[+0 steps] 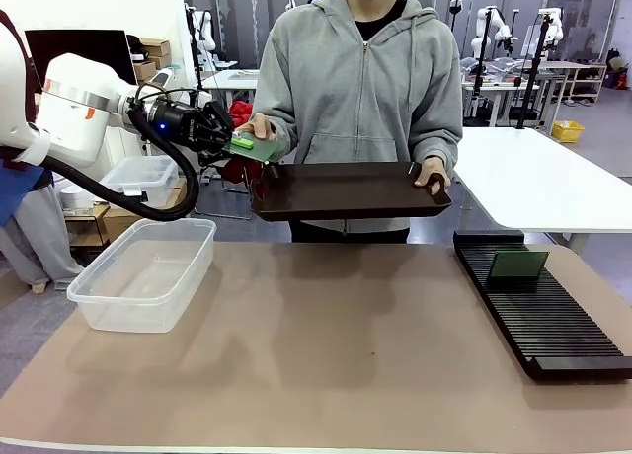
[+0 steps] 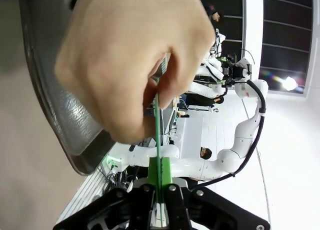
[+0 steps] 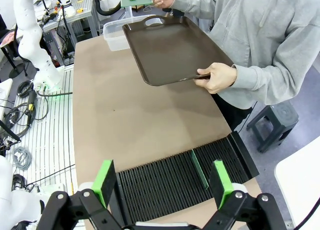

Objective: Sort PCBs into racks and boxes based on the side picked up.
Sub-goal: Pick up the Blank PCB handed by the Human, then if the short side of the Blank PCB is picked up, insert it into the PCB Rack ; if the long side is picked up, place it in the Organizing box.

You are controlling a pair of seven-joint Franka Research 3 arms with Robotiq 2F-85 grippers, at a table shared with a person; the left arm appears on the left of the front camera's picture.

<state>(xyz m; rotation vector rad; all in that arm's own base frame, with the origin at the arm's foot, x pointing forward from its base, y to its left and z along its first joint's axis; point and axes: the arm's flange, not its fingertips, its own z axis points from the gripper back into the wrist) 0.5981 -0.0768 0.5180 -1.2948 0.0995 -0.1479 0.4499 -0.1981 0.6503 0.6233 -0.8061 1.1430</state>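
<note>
Green pads of the left end effector [image 1: 225, 141] pinch a thin flat PCB [image 1: 253, 147].

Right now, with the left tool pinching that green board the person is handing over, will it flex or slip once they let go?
Probably stiff: the green board runs as a straight thin line from the person's hand to the left tool. Likely light, since two fingertips support it. It could pivot, because the tool is shut on one edge alone.
</note>
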